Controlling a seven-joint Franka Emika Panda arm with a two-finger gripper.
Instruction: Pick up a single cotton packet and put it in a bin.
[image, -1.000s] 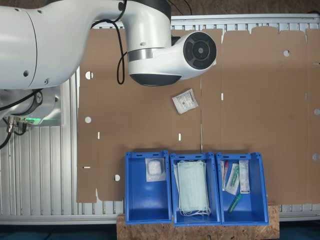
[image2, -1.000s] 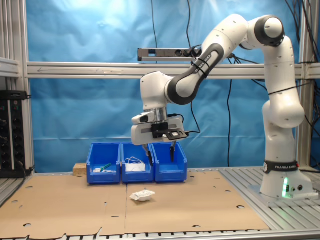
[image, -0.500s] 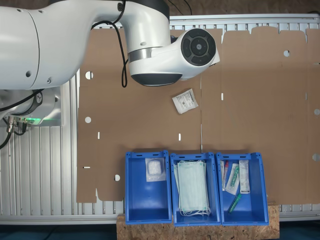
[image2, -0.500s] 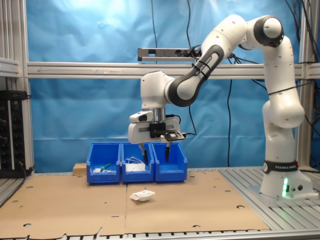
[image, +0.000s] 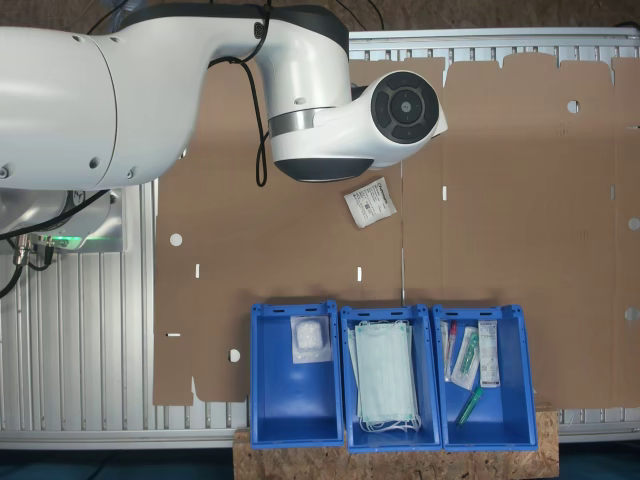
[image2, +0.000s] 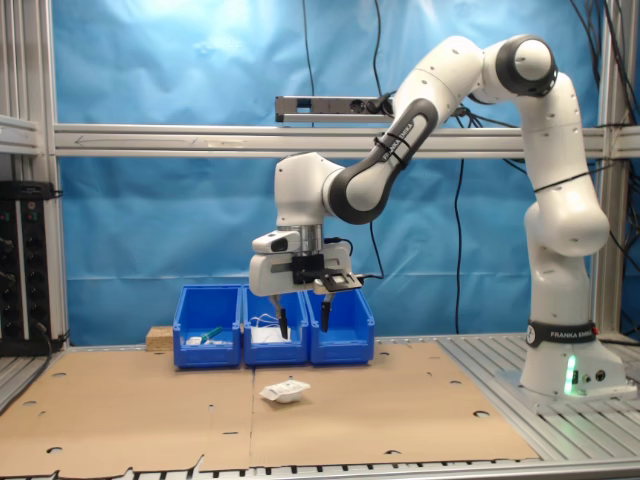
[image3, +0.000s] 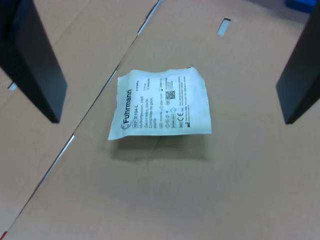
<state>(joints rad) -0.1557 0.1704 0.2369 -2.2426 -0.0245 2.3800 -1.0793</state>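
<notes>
The cotton packet (image: 370, 203) (image2: 285, 391) (image3: 162, 107), a small white square with dark print, lies flat on the brown cardboard. My gripper (image2: 304, 328) (image3: 170, 119) hangs open well above it. In the wrist view its two dark fingers (image3: 35, 65) stand on either side of the packet, and nothing is between them. The bin (image: 262, 380) (image2: 350, 340) is the blue one at the end of the row, at the first exterior view's left. A plain translucent packet (image: 310, 338) lies inside it.
The middle blue bin (image: 346, 380) holds pale green face masks (image: 385, 375). The third bin (image: 525, 380) (image2: 208, 330) holds syringes and tubes. The cardboard sheet (image: 520, 200) covers the table. Aluminium frame posts and a blue backdrop stand behind the bins.
The arm has swung toward the packet, leftward and a little lower in the second exterior view. The gripper stays open and the packet has not moved.
</notes>
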